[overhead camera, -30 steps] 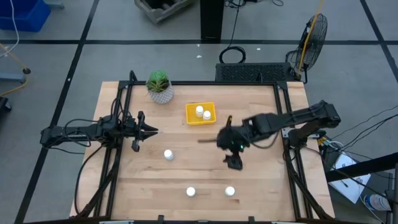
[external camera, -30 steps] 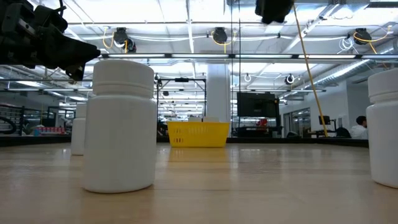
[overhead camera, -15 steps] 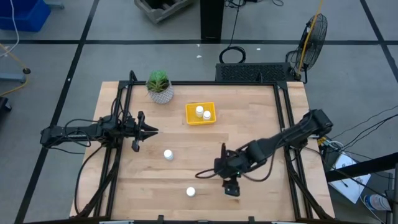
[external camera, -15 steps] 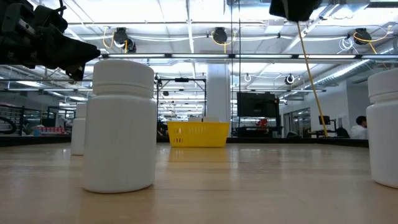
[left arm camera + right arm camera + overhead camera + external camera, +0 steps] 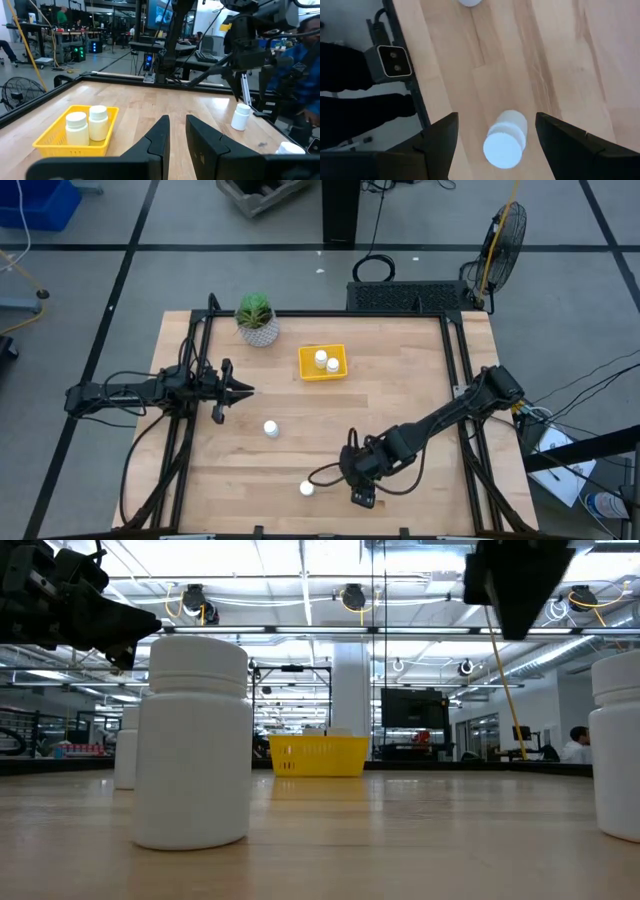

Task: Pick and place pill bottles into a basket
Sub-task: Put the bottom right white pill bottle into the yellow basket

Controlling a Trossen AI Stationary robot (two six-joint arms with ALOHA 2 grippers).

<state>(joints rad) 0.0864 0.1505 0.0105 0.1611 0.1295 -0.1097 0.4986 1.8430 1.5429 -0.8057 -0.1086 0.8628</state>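
High view: wooden tabletop carrying one yellow basket near the far edge, at centre. Contents of basket: two white pill bottles, upright, side by side and touching or nearly so; the same pair shows in the left wrist view, standing at one end of the basket.

Loose bottles on the tabletop, three:
- one bottle left of centre, upright, well apart from the basket;
- one bottle near the front edge, upright, just left of the right gripper;
- one bottle, seen in the right wrist view between the right gripper's fingers, cap toward the camera, standing on the wood. In the high view the gripper hides it.

Right gripper: at the front of the tabletop, pointing down over the third loose bottle. Fingers spread wide, one to each side of the bottle, neither touching it.

Left gripper: at the left side of the tabletop, level, pointing toward the centre, holding nothing. Fingers a narrow gap apart in the left wrist view.

Other item: potted green plant in a white pot, at the far left corner, left of the basket.
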